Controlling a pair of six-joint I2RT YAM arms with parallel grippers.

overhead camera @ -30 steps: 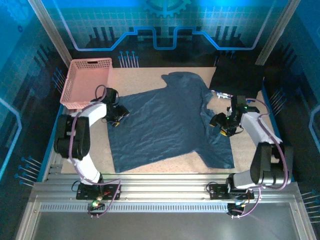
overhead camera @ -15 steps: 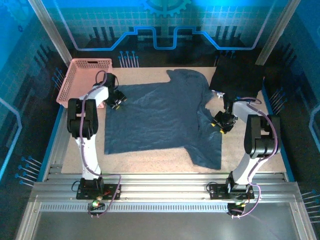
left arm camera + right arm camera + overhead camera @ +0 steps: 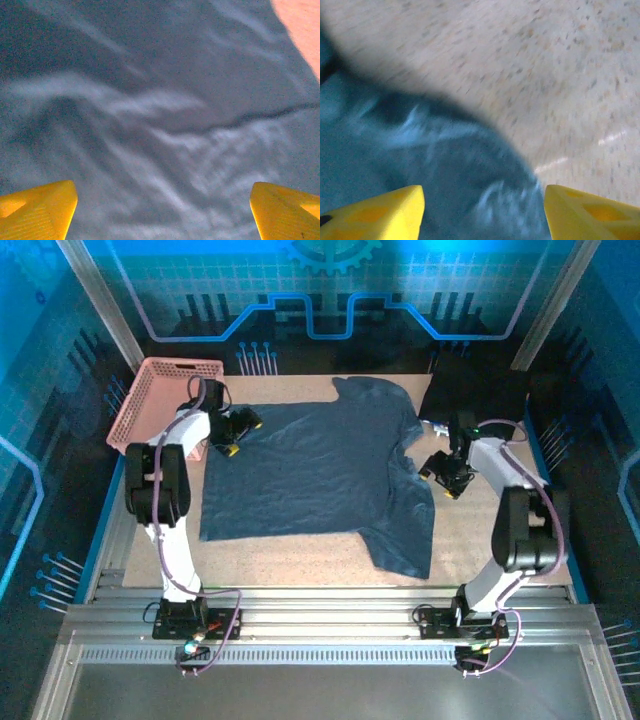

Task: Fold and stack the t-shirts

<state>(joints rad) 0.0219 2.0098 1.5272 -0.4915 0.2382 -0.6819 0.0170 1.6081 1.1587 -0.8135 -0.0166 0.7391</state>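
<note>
Two finger pairs spread, empty: left fingers [image 3: 35, 210] over t-shirt [image 3: 320, 470], right fingers [image 3: 375, 212] at its edge on table [image 3: 490, 540]

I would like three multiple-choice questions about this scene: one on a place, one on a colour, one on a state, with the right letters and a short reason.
1. Where does the pink basket stand?
A. far left corner of the table
B. near right corner
C. middle of the table

2. What colour are the fingers of the left gripper?
A. red
B. yellow
C. white

3. How does the t-shirt in the middle lie?
A. folded small
B. hanging from a gripper
C. spread on the table

1 A: it sits at the far left.
2 B: the left wrist view shows yellow tips.
3 C: it lies open, sleeves out.
</note>
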